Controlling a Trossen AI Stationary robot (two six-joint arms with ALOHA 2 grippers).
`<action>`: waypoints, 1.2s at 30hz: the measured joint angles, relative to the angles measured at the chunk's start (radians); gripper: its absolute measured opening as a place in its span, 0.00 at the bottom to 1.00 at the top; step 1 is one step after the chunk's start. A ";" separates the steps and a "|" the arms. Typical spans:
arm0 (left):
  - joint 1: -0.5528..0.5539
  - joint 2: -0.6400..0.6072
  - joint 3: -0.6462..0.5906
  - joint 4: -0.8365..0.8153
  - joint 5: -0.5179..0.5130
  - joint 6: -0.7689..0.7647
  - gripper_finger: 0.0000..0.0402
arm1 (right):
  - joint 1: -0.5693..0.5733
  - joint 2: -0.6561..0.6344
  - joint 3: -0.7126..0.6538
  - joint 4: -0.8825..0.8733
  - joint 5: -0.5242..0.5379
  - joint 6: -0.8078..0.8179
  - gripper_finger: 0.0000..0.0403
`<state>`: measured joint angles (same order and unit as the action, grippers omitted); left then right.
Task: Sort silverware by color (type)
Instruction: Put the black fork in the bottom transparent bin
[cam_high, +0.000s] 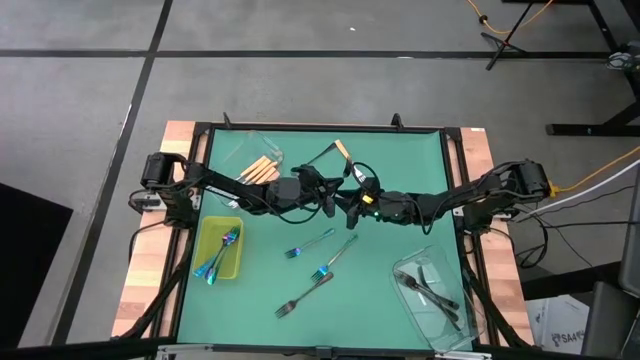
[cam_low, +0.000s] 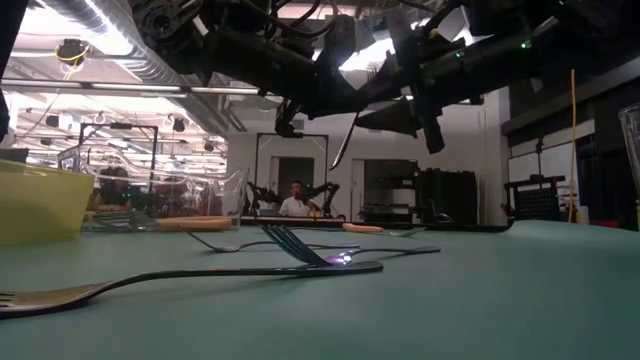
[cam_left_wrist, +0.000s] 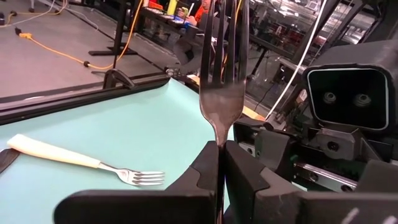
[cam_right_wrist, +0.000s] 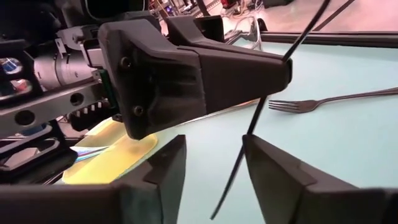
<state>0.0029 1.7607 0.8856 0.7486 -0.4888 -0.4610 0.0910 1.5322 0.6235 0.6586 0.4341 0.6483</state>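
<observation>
The sorting is looking about halfway done. In the yellow-green tray (cam_high: 203, 258) some iridescent forks (cam_high: 222, 247) are already lying. In the clear tub at the far left (cam_high: 262, 152) the orange-handled forks (cam_high: 263, 170) are lying side by side. In the clear tub at the near right (cam_high: 440, 300) a few dark forks (cam_high: 428, 286) are resting.

Over the middle of the worktop (cam_high: 400, 150) the two arms are meeting. The left hand (cam_left_wrist: 219, 163) is clenching the neck of a dark fork (cam_left_wrist: 222, 74), tines pointing away from the wrist. The right hand (cam_right_wrist: 214, 177) is standing released, its fingers wide on both sides of that fork's thin handle and not pressing it. I judge this as a handover, with the left hand carrying the fork alone now.

Still loose on the worktop are two iridescent forks (cam_high: 308, 244), one dark fork near the front (cam_high: 302, 296) and one orange-handled fork (cam_high: 341, 150) and another dark fork at the far side. These five, and the held one, are waiting for their places.
</observation>
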 joint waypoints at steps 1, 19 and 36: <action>0.000 0.000 0.000 0.000 0.000 0.000 0.02 | 0.000 0.000 0.000 0.000 0.007 0.000 0.43; -0.014 0.000 0.000 0.011 0.009 -0.008 0.02 | -0.001 0.002 0.000 -0.013 0.105 0.000 0.44; -0.019 0.000 0.000 0.011 0.012 -0.004 0.02 | 0.000 0.013 0.026 -0.006 0.096 -0.023 0.28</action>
<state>-0.0162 1.7603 0.8856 0.7597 -0.4767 -0.4648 0.0906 1.5452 0.6491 0.6529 0.5297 0.6258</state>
